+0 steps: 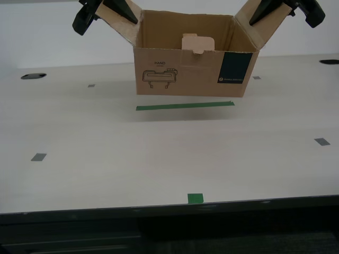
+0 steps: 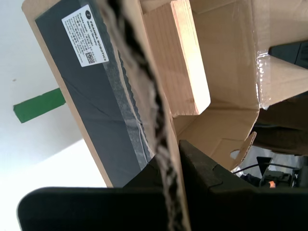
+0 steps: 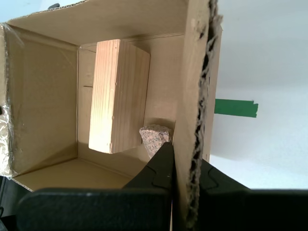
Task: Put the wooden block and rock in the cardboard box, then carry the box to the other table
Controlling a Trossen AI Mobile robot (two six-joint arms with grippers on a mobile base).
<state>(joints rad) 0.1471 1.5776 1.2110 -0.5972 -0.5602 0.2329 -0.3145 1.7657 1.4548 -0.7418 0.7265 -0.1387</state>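
I see the cardboard box (image 1: 193, 71) in brown corrugated card, its front printed with a black line drawing and, toward the exterior view's right, a dark teal label (image 1: 237, 67) with small pale lettering. A pale tan tab (image 1: 197, 43) shows inside against the darker brown back wall. In the box, the wooden block (image 3: 118, 96) is light tan with fine parallel grain lines, and the rock (image 3: 155, 137) touching it is speckled pinkish-grey. My first gripper (image 3: 185, 166) and my second gripper (image 2: 168, 166) are matt black. The counter (image 1: 106, 137) under the box is pale beige with small grey tape squares (image 1: 38, 157). Just in front of the box lies a dark green tape strip (image 1: 185, 106), with a small green square (image 1: 195, 198) further forward.
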